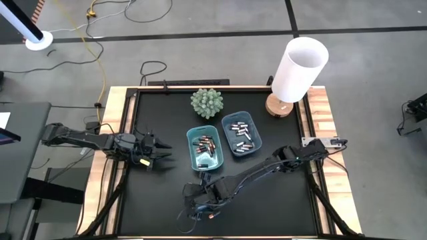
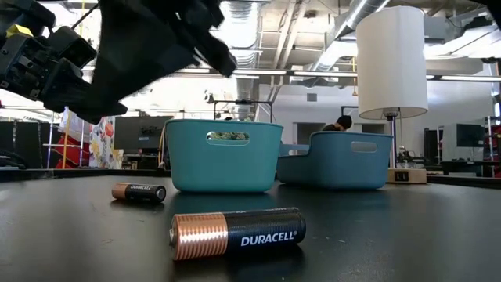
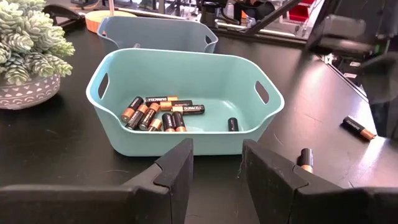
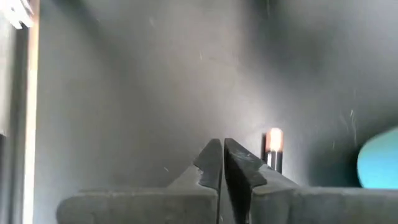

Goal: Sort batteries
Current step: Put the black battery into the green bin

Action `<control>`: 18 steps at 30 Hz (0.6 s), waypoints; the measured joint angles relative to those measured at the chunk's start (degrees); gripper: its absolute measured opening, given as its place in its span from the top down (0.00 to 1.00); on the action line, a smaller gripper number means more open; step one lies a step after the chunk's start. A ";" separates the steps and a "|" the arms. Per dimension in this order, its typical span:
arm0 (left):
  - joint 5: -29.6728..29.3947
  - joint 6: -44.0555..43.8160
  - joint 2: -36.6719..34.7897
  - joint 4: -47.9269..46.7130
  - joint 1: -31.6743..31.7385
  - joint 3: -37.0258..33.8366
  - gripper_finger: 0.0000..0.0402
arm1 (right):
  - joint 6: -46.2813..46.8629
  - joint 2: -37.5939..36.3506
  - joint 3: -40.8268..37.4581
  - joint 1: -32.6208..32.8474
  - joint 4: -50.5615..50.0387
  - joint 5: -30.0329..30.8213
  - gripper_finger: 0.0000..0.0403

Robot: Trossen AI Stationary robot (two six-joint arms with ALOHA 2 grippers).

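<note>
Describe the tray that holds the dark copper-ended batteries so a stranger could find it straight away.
Start at the white lamp at the table's far right corner, then look toward the middle, where two teal trays sit side by side before a small green plant. The one you want is the left tray, nearer the left gripper. It holds dark batteries with copper ends, while the right tray holds silvery ones.

two dark arms, matte and angular

both arms are black, built of chunky jointed segments with rounded housings at the joints. the left arm (image 1: 80, 139) carries a small yellow tag near its wrist, and thin cables trail along its body. the left gripper (image 3: 214, 171) has two broad, flat fingers (image 3: 177, 171) in dull charcoal with bevelled tips. the right arm (image 1: 280, 160) is a slimmer dark run of links; the right gripper (image 4: 222, 163) has wedge-shaped grey fingers with notched inner edges.
</note>
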 joint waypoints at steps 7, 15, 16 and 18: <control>0.01 0.00 0.01 0.02 0.02 -0.01 0.66 | 4.98 2.11 0.01 -0.40 -2.71 -0.26 0.86; 0.01 0.01 0.01 0.00 0.01 0.01 0.66 | 8.75 4.85 0.01 -1.78 -4.50 -0.30 0.68; 0.01 0.00 0.01 -0.01 0.02 0.01 0.66 | 8.77 5.00 0.01 -1.93 -4.95 -0.38 0.65; 0.01 0.00 0.01 0.02 0.00 0.01 0.66 | 8.47 5.34 -0.04 -2.10 -4.90 -0.40 0.58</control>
